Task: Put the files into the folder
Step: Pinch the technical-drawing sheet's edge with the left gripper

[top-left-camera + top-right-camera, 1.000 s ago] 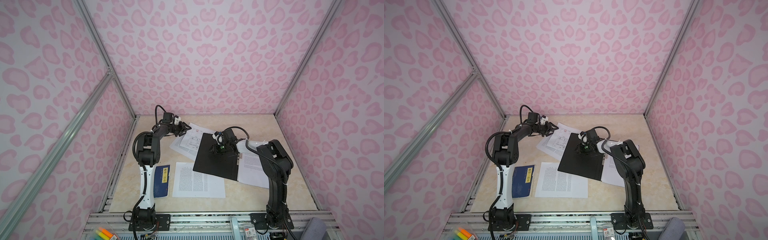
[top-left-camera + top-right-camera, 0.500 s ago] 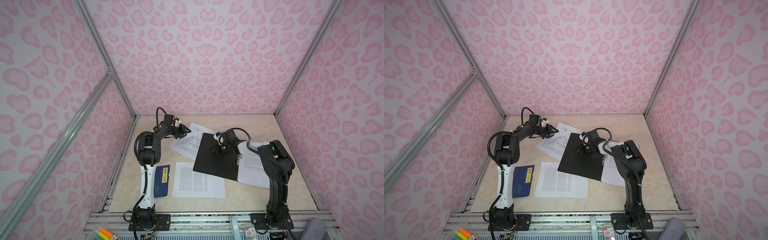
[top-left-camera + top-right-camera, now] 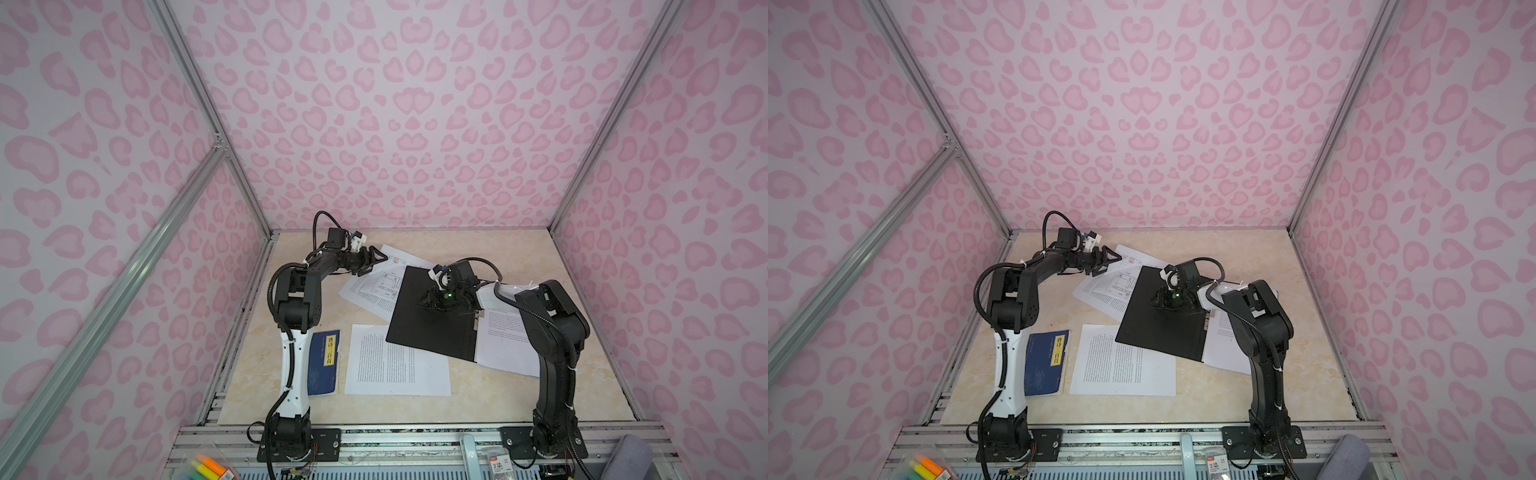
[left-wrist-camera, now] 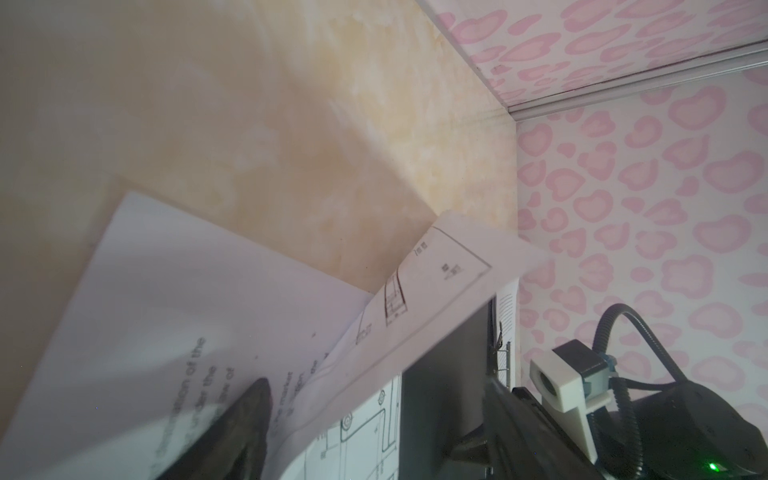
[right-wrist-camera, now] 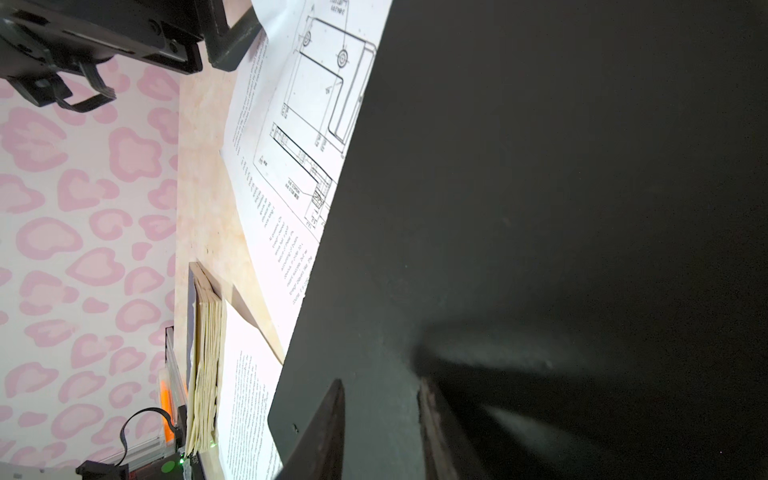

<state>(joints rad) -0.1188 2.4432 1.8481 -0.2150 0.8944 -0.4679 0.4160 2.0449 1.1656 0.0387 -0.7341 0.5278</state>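
- In both top views you see the thin A4 folder lying open mid-way across the beige marbled tabletop, its black inside facing up.
- The files are loose white printed paper sheets around it. A drawing sheet juts from under its far left edge, and a text sheet lies partly under its near left corner. More sheets lie against its right edge.
- Your left end effector hovers over the drawing sheet's far corner, jaws spread wide.
- Your right end effector sits low over the folder's far half.
- A dark blue book with a yellow label lies left of the text sheet.
- In the left wrist view, the drawing sheet's corner curls up off the tabletop between the far-apart fingers.
- In the right wrist view, the fingers stand a narrow gap apart against the folder's black face. You cannot tell whether they pinch anything.
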